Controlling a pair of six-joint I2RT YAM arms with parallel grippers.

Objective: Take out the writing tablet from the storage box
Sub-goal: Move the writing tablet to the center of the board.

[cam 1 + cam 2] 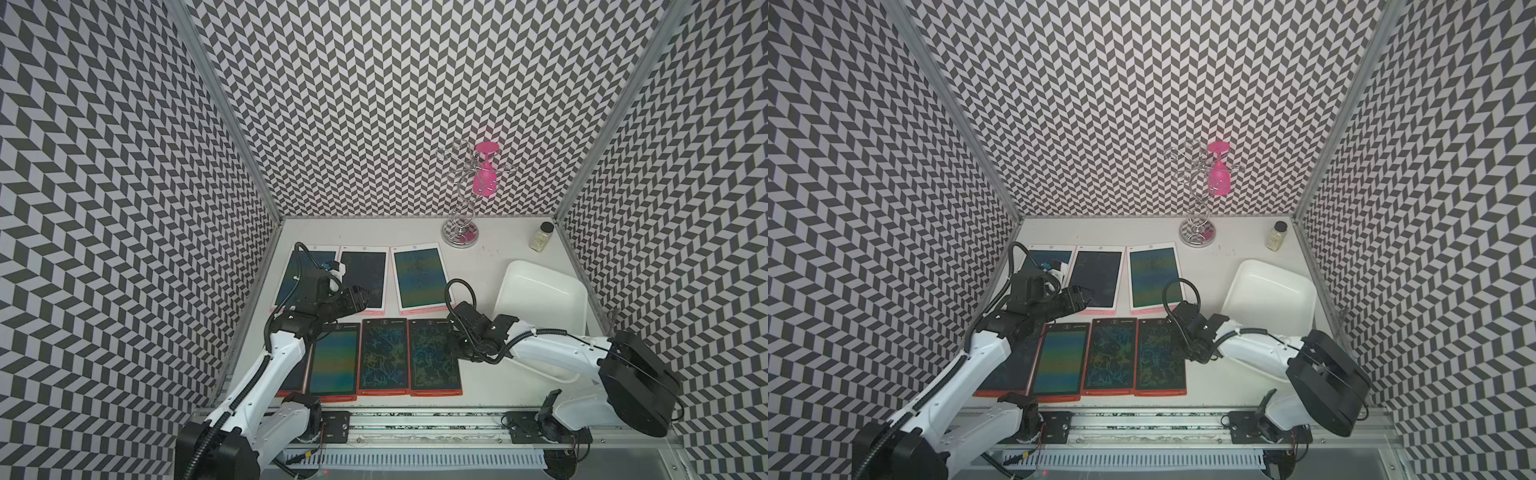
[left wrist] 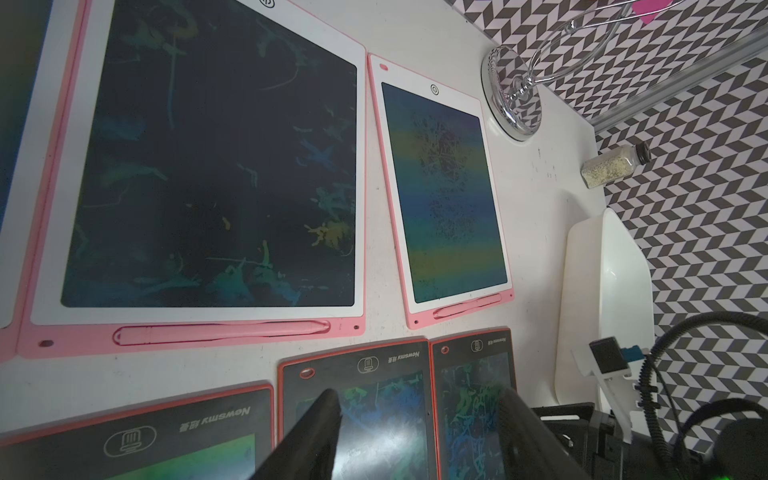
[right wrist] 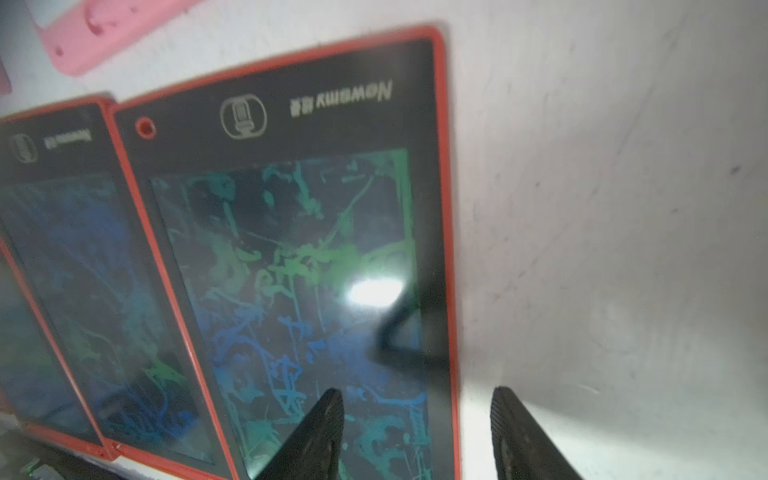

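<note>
The storage box [image 1: 540, 291] looks empty to me, the writing tablets [image 1: 382, 357] lie in rows on the table [image 1: 478, 266] beside it, and my left gripper [image 2: 417, 395] and right gripper [image 3: 415, 392] hang half-spread, empty: nearly finished, I judge.

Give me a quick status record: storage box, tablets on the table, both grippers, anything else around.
storage box: empty, at the right of the table
pink-framed tablets: three, far row, lying flat
red-framed tablets: four, near row, leftmost partly under the left arm
left gripper: open, empty, above the tablets
right gripper: open, straddling the right edge of the rightmost red-framed tablet
other: wire rack with a hanging pink glass; spice jar at the back
</note>
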